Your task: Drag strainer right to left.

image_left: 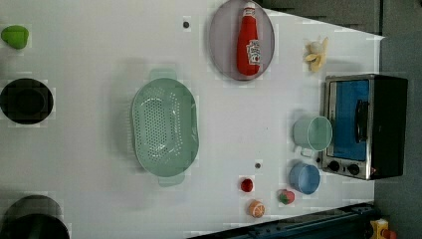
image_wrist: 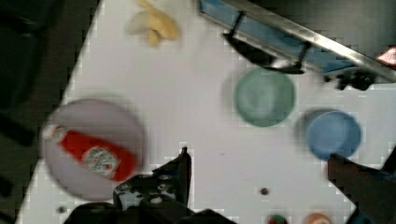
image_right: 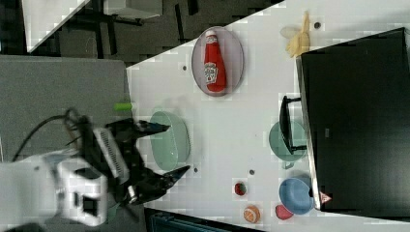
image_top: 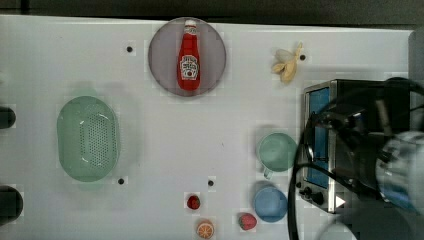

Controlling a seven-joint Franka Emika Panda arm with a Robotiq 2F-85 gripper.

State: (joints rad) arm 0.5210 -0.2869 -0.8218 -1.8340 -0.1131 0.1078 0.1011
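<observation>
The white desk (image_top: 165,130) carries everything, spread well apart, so there is bare surface around the strainer (image_top: 88,138) for a sliding move. The toaster oven (image_left: 363,127) stands at the left view's right edge, door facing the cups, out of the way. The strainer sits upright, basin open upward, on the top view's left half of the desk, well apart from the grey plate (image_top: 165,65) and its ketchup bottle (image_top: 189,56). Its oval runs lengthwise up and down the top view, and in the left view a small handle tab shows at each end of that long axis. Since it already lies on the top view's left, the drag looks largely done. The mint mug (image_top: 276,151) and blue bowl (image_top: 270,204) sit just beside the oven. The claw (image_right: 162,150) hangs above the desk with jaws spread wide, pinching nothing
</observation>
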